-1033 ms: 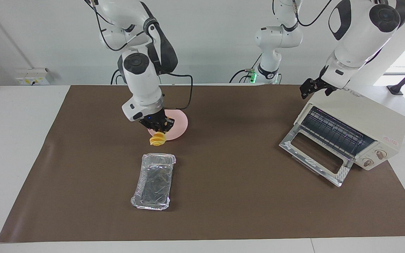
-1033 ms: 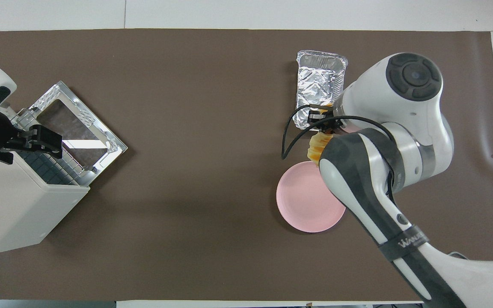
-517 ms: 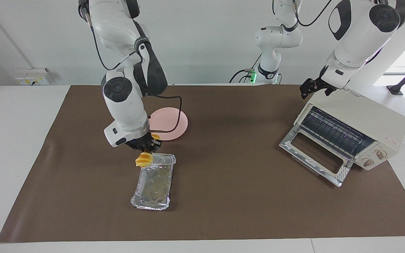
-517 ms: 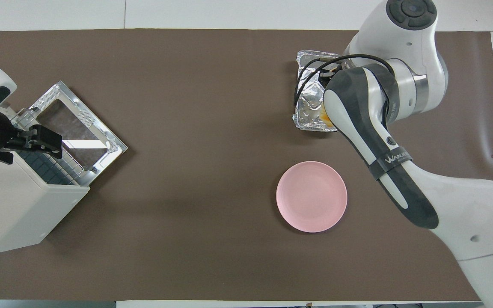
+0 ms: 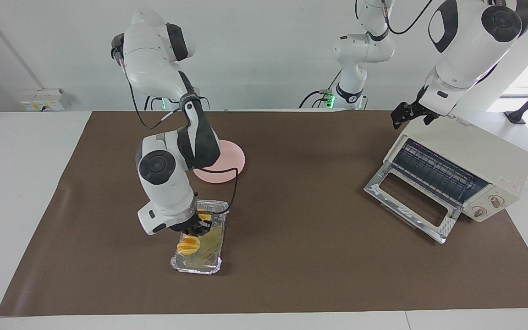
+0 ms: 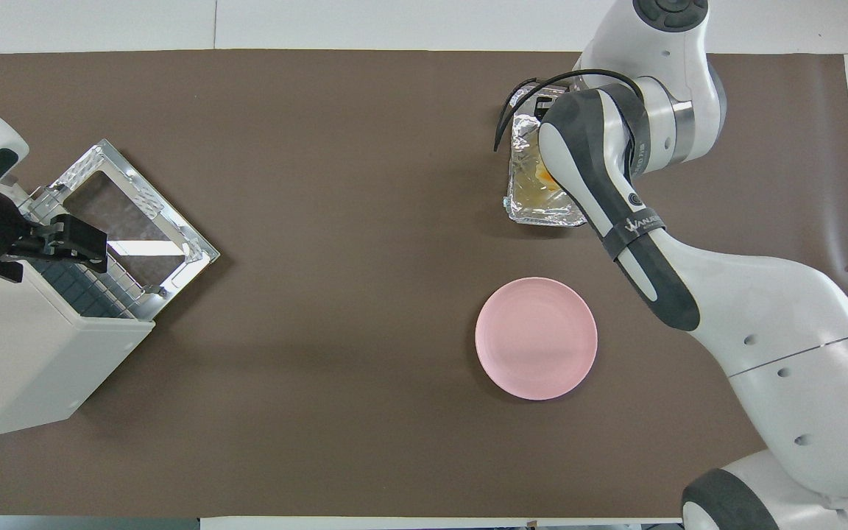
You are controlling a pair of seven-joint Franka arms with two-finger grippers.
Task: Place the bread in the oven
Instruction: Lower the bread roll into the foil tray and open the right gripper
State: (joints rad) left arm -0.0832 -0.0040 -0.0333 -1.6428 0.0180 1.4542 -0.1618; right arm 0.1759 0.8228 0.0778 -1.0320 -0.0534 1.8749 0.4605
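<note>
The bread (image 5: 188, 246), a ridged yellow-orange roll, hangs from my right gripper (image 5: 194, 233), which is shut on it. It is low over the crinkled foil tray (image 5: 197, 269); I cannot tell whether it touches the foil. In the overhead view the right arm covers the bread and much of the foil tray (image 6: 534, 212). The cream oven (image 5: 484, 158) stands at the left arm's end of the table with its glass door (image 5: 406, 201) dropped open and the wire rack showing. My left gripper (image 5: 405, 115) waits, open, over the oven's top front edge (image 6: 63, 239).
An empty pink plate (image 5: 229, 158) lies nearer to the robots than the foil tray, partly covered by the right arm. A brown mat (image 5: 300, 256) covers the table. A third robot arm (image 5: 360, 50) stands by the wall.
My right gripper has carried the bread from the pink plate's edge out over the foil tray and lowered it there. The left arm and the oven have not moved.
</note>
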